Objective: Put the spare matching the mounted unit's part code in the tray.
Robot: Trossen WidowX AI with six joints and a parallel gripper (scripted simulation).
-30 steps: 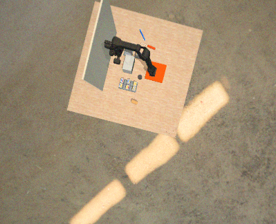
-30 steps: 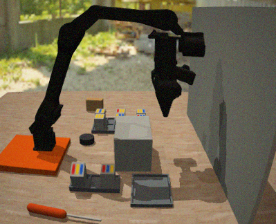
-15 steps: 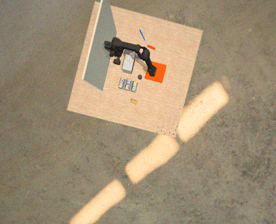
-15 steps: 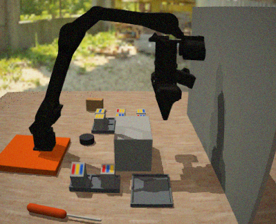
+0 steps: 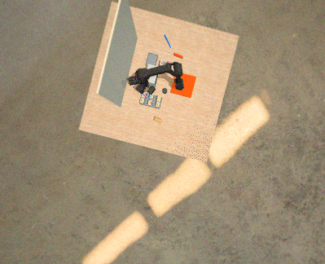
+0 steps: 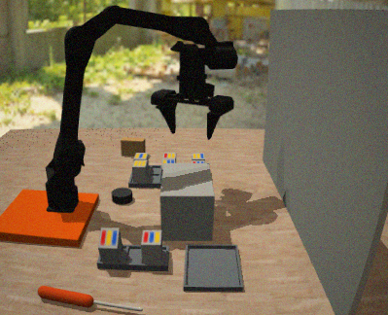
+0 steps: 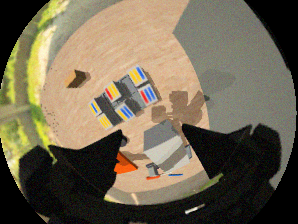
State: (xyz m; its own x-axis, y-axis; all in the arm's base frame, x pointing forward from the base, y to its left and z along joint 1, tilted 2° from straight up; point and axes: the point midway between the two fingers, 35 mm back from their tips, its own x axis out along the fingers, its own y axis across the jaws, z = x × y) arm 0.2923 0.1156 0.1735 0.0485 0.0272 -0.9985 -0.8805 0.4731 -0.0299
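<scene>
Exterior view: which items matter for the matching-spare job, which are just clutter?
Job:
- grey mounted unit
- near spares rack
- far spares rack
- tray
- hand, open, empty, high above the unit

Clutter:
- screwdriver
- black puck
- brown block
- grey panel

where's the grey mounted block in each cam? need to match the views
Top: grey block, above centre, mostly under the arm, right of the slanted panel.
Exterior: grey block, centre, behind the dark tray.
Wrist: grey block, lower centre, between the open gripper fingers.
Shared landmark: orange base plate; in the wrist view only an orange sliver.
</scene>
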